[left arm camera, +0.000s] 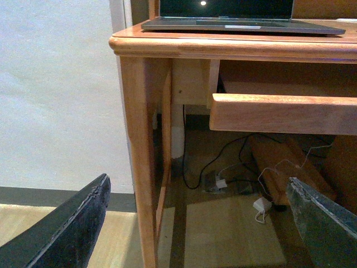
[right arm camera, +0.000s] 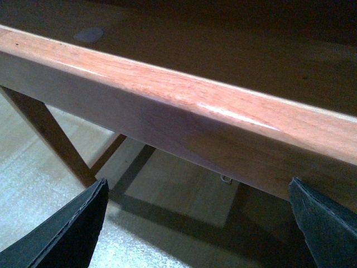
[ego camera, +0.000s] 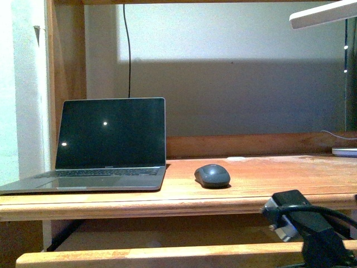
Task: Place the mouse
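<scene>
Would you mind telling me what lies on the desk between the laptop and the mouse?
Nothing: in the front view, only bare desk separates the laptop from the mouse.

At the lower right of the front view, the right arm shows as a blocky black housing with a grey-silver section beneath it and a thick black cable looping across its top. In the left wrist view, two black fingers fill the lower corners, matte, with rough, worn-looking pale edges. The right wrist view shows the same pair of dark, tapering fingers in its lower corners, their surface faintly textured.
</scene>
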You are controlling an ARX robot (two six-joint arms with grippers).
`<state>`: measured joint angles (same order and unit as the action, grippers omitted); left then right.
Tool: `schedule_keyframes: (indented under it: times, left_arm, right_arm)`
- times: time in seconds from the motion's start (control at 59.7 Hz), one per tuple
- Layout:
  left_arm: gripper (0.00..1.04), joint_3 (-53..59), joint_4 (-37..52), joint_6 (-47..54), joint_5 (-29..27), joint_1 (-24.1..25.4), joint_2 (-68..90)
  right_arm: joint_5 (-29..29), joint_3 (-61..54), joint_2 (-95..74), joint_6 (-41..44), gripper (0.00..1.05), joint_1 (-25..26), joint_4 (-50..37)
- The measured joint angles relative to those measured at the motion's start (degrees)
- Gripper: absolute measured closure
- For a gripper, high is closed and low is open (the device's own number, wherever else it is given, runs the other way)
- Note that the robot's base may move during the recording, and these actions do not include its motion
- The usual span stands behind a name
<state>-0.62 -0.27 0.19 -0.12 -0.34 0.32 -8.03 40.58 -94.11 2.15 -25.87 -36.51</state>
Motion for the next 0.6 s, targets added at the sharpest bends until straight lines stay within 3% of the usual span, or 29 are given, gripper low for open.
schedule_keyframes:
  times: [0.318, 0.603]
  left_arm:
    - [0.08, 0.0, 0.0, 0.0, 0.0, 0.0, 0.0]
    - [0.08, 0.0, 0.0, 0.0, 0.0, 0.0, 0.0]
  right_arm:
    - [5.66, 10.78, -9.25, -2.93, 0.07, -3.45, -0.11]
    - [7.34, 11.08, -10.27, -6.62, 0.07, -4.66, -1.86]
